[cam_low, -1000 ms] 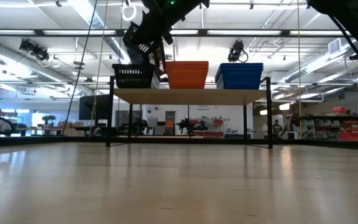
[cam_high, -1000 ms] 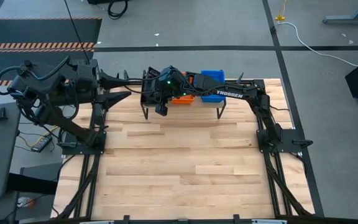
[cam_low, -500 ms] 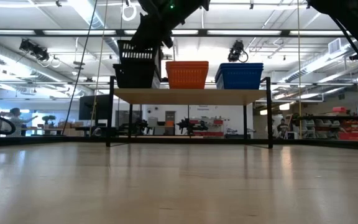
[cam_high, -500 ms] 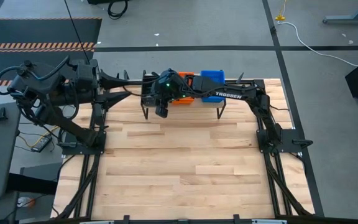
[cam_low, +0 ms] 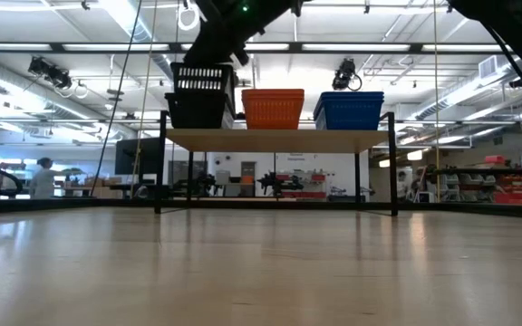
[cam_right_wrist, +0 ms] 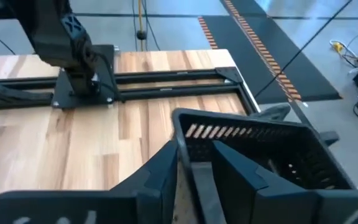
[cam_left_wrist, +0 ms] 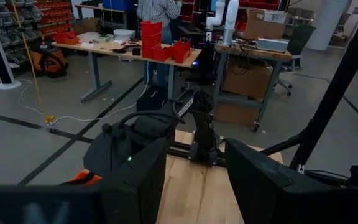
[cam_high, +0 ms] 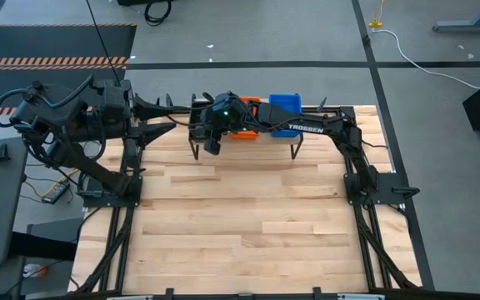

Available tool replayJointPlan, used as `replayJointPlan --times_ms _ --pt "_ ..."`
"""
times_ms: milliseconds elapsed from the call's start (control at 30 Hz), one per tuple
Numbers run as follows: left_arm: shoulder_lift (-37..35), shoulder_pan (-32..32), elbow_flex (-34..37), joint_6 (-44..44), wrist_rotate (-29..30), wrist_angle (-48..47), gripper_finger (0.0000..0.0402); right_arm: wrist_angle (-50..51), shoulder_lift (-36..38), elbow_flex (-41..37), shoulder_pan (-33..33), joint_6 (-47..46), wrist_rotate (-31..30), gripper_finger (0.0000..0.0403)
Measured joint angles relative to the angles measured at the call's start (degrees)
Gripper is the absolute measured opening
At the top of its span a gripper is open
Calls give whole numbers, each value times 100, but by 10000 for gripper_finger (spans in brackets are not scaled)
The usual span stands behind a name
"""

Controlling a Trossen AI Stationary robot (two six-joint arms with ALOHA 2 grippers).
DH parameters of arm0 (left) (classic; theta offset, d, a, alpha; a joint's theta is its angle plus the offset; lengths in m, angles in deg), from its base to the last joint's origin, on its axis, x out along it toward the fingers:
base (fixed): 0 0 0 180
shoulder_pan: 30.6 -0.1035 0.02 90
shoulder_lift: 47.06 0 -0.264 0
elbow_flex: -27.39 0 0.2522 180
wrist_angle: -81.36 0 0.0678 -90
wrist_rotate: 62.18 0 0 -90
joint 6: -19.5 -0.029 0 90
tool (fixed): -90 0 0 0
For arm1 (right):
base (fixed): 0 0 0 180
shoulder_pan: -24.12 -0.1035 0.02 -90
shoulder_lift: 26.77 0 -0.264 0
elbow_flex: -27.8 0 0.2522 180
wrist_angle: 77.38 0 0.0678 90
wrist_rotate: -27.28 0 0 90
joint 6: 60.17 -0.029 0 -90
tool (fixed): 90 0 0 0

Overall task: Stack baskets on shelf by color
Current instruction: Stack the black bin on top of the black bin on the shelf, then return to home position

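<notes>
Your right gripper (cam_right_wrist: 194,171) grasps black basket's (cam_right_wrist: 272,152) wall | above shelf's (cam_low: 279,139) left end | left gripper (cam_left_wrist: 194,186) released, waiting.

A big open workshop-lab is seen — strip lights (cam_low: 352,47) overhead, stocked shelving (cam_low: 515,181) behind, work benches (cam_left_wrist: 135,53) loaded with red bins (cam_left_wrist: 152,34) on taped concrete floor (cam_high: 248,42).

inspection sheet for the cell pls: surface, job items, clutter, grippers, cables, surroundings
Surface: wooden table, bare in front of the shelf.
Job's things: black baskets stacked at one end, top one sitting high; orange baskets middle; blue baskets other end.
Clutter: nothing seen.
Grippers: right gripper at the top black basket's rim; left gripper open, parked high above the table.
Cables: white cable on floor.
Surroundings: person at workbench.
</notes>
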Motion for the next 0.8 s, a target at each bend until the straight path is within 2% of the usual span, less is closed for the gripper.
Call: replayJointPlan --times_ms 300,567,700,800 --pt "0 0 0 3 0 0 172 267 0 0 53 120 -2 99" --pt "0 0 0 3 0 -74 172 86 31 1 42 82 -2 94" --pt "0 0 2 -6 0 -404 172 267 239 160 31 -391 92 104" --pt "-23 -5 4 -59 7 -517 172 376 554 208 63 -844 532 109"
